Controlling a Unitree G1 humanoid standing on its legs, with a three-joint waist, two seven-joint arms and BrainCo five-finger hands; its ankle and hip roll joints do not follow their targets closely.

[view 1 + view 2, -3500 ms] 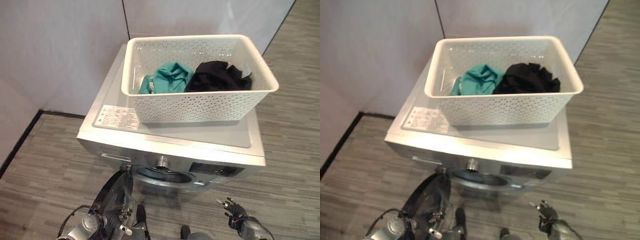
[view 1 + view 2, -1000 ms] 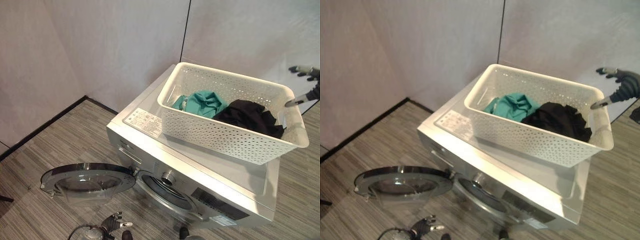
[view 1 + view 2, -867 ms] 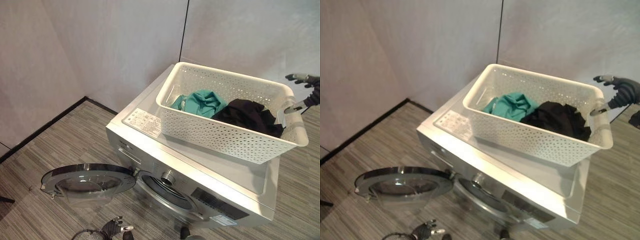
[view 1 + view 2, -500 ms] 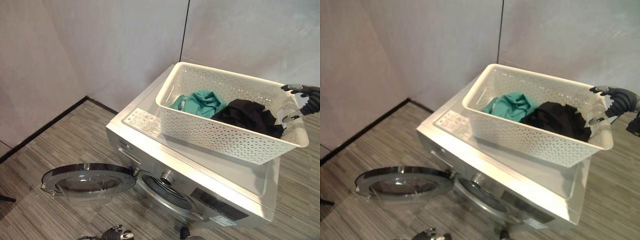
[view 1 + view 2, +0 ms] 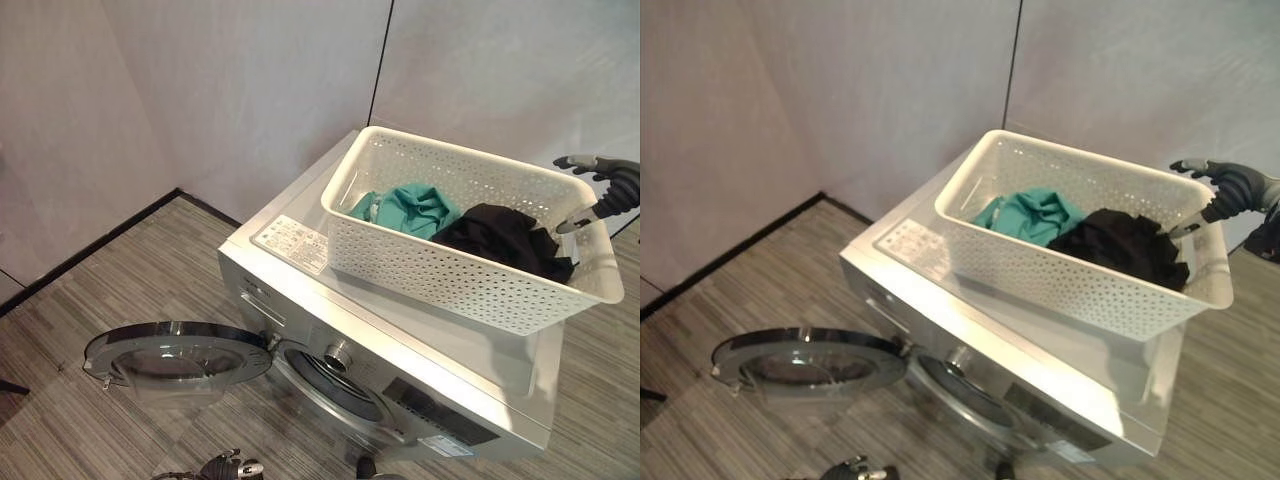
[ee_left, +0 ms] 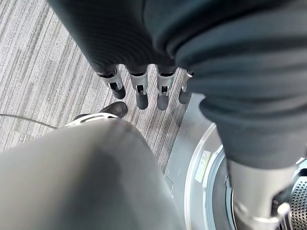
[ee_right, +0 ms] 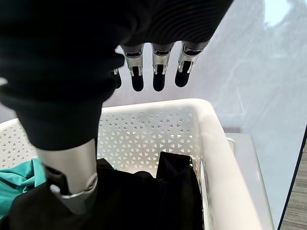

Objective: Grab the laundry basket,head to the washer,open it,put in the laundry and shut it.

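On washer top [image 5: 400, 310]: basket [image 5: 450, 275] | striped grey floor [image 5: 130, 300] | both hands' fingers released

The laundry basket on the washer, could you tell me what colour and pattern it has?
The laundry basket is white plastic with perforated lattice walls, clearest in the left eye view.

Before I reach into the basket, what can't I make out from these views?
- Washer drum inside: the eye views show the opening too steeply.
- Under the black garment and teal garment: they hide the basket floor.
- Left hand: cut off by the eye view's bottom edge.
- Right hand thumb tip: against black cloth, contact unclear.
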